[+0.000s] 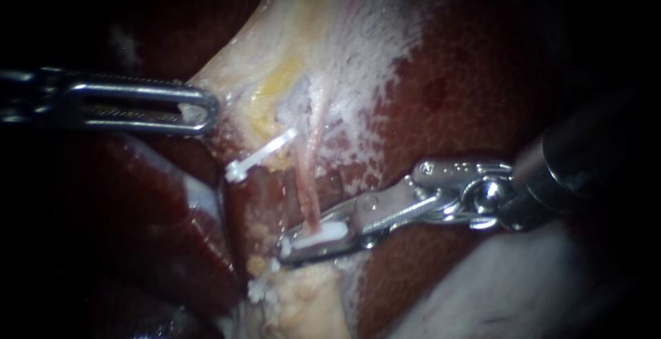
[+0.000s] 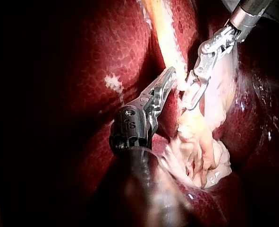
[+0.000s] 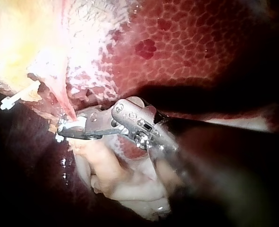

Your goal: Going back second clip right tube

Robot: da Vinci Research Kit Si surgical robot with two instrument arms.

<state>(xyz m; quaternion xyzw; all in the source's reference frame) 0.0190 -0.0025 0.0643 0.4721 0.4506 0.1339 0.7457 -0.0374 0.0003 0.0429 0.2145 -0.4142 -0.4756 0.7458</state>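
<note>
Now right instrument [image 1: 318, 241] clamped on white clip [image 1: 325, 233] around tube [image 1: 308, 187]; left instrument [image 1: 202, 109] gripping pale tissue [image 1: 275, 49].

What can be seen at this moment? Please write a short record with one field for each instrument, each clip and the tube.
left instrument: comes in from the left; pincer shut on the edge of the pale tissue
right instrument: comes in from the right; pincer shut on a white clip
tube: thin, pinkish, runs down over the liver into the white clip
other clip: white, left of the tube in the endoscope view, touched by no instrument
</note>
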